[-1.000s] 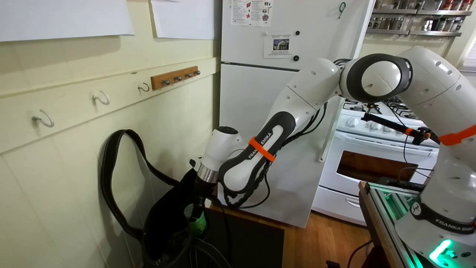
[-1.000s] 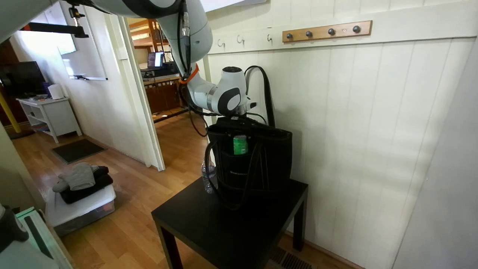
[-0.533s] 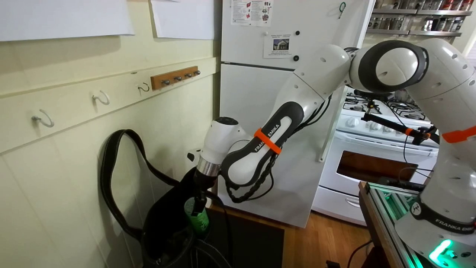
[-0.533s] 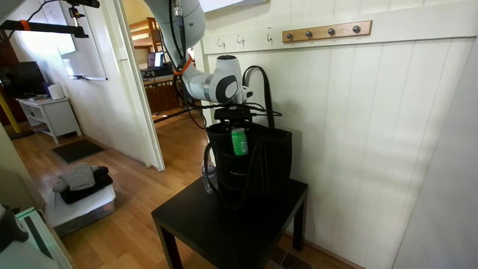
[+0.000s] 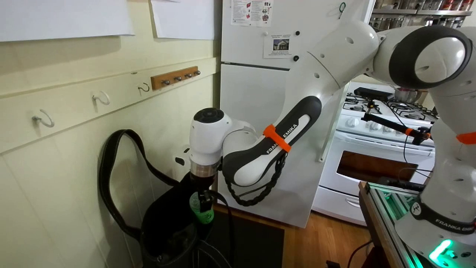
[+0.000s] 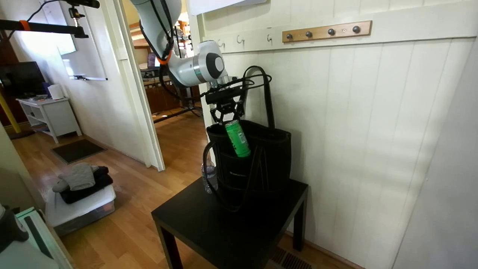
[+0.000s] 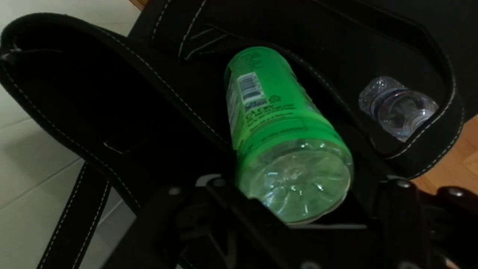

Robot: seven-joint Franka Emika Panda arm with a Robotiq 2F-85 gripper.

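A white refrigerator (image 5: 253, 93) is the largest thing in an exterior view, with a white gas range (image 5: 383, 147) toward four o'clock from it. The robot arm (image 5: 323, 67) crosses in front of both, its forearm slanting down toward eight o'clock. In an exterior view, the black tabletop (image 6: 220, 228) carries a black tote bag (image 6: 274, 164) at its one o'clock; a strap (image 6: 268, 97) stands up toward twelve o'clock beside the wall. In the wrist view the bag's dark mouth opens toward nine o'clock.

The claw (image 6: 229, 118) is above the bag's front edge, clamped around the base end of a green-labelled plastic bottle (image 6: 238, 139). The bottle is upside down and tilted, slanting from the claw toward five o'clock. In the wrist view its clear ribbed base (image 7: 298, 183) lies between the fingers, and the body runs away toward twelve o'clock. Its lower end is at the bag's outer pocket; whether the neck sits inside cannot be told.

A clear plastic bottle (image 7: 401, 106) is toward three o'clock from the green one there, framed by a strap loop. Smallest is the barcode (image 7: 250, 87) on the green label.
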